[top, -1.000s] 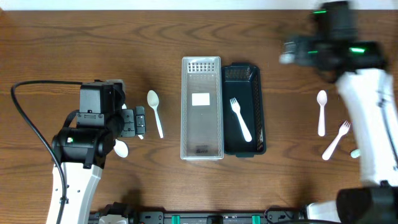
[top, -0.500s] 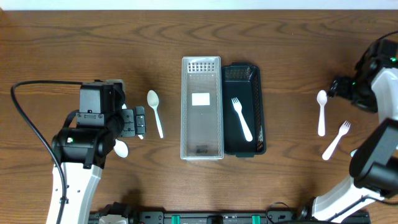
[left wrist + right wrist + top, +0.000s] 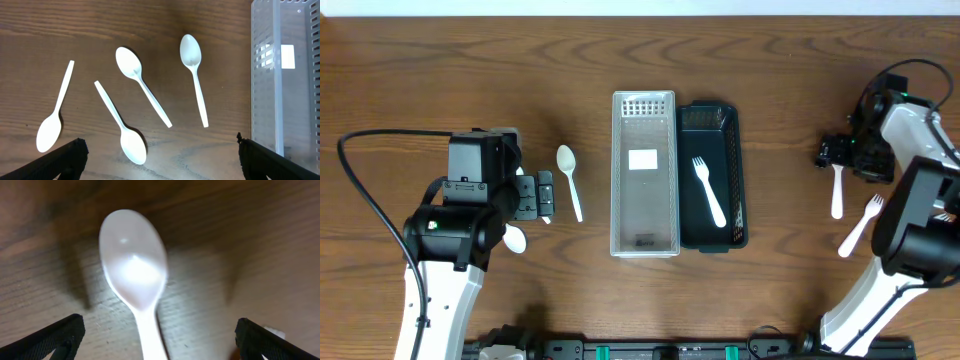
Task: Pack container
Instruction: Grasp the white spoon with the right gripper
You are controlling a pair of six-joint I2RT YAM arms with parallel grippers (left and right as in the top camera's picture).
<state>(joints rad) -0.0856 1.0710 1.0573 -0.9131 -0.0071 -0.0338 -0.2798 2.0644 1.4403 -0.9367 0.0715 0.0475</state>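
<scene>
A clear slotted container (image 3: 644,175) stands at the table's middle, with a black container (image 3: 730,150) against its right side. A white fork (image 3: 707,190) lies in the black one. My left gripper (image 3: 545,195) is open and empty, hovering over several white spoons (image 3: 142,85) left of the clear container (image 3: 285,75); its fingertips frame the left wrist view (image 3: 160,160). My right gripper (image 3: 832,155) is open, low over the bowl end of a white spoon (image 3: 837,195) at the far right. That spoon (image 3: 135,270) lies between the open fingers (image 3: 160,332), not gripped.
A second white fork (image 3: 860,225) lies just right of the right-hand spoon. One left-hand spoon (image 3: 570,180) shows between my left gripper and the clear container. A small pale item (image 3: 890,245) lies near the right edge.
My right arm has swung from the far right of the table down to the right-hand spoon. The left arm and the containers have not moved.
</scene>
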